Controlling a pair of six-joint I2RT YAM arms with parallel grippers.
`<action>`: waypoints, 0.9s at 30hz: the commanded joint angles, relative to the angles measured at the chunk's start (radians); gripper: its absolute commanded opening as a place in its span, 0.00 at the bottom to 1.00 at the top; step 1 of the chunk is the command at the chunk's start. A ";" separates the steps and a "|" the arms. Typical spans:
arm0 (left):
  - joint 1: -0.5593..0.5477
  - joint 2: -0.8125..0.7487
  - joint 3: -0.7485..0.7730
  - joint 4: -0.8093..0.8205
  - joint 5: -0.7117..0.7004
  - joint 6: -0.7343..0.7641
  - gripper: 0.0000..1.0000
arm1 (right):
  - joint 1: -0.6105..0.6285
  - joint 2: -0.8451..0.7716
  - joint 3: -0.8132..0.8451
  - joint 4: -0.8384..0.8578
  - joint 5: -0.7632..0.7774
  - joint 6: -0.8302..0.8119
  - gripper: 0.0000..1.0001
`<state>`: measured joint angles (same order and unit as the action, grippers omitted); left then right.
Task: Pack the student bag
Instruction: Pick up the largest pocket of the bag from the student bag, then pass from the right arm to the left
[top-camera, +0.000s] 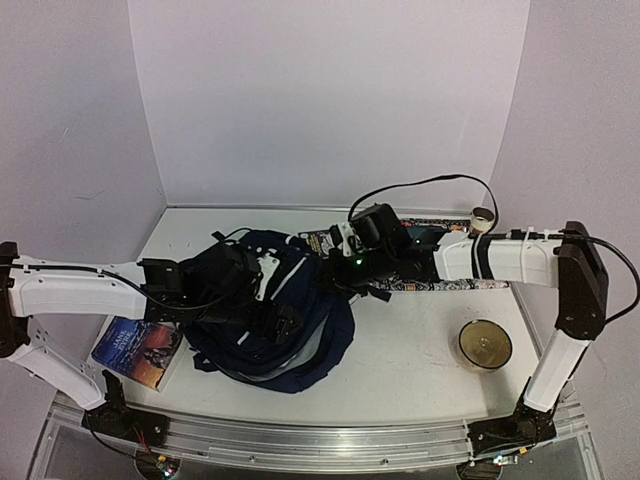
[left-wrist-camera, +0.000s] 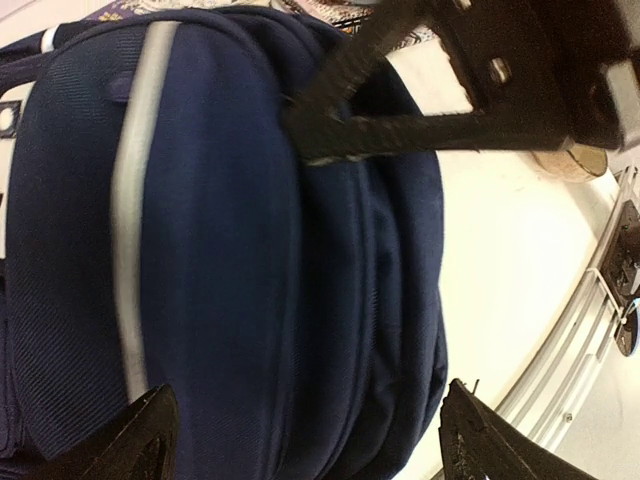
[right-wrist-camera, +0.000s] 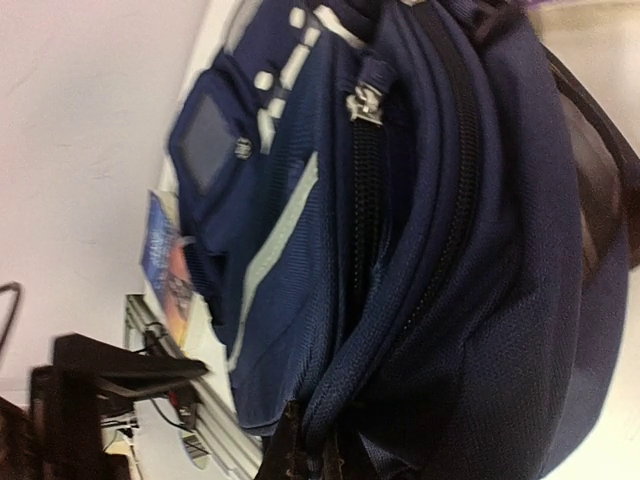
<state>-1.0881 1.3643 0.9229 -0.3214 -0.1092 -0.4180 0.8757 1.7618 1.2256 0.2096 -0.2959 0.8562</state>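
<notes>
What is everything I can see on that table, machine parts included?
backpack: one, dark navy with a pale stripe, middle of the table, left of centre
book: one, blue and orange cover, near left corner, beside the backpack
bowl: one, amber, near right part of the table
patterned mat: one, multicoloured, behind the backpack, partly under the right arm
small round thing: one, beige, far right; too small to identify
table: one, white
left gripper: one, black, open, over the backpack
right gripper: one, black, shut, pinching the backpack's fabric by the zip
</notes>
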 joint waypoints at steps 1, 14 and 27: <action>-0.015 0.014 0.078 0.044 -0.036 0.029 0.91 | 0.013 -0.020 0.117 0.087 -0.086 -0.019 0.00; -0.016 0.109 0.114 0.040 -0.237 -0.022 0.55 | 0.019 0.058 0.261 0.123 -0.155 -0.006 0.00; 0.062 -0.010 0.201 -0.131 -0.542 0.152 0.00 | -0.047 0.009 0.214 0.004 -0.020 -0.186 0.46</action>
<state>-1.0862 1.4372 1.0283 -0.4177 -0.4594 -0.3813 0.8621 1.8482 1.4403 0.2316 -0.3612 0.7793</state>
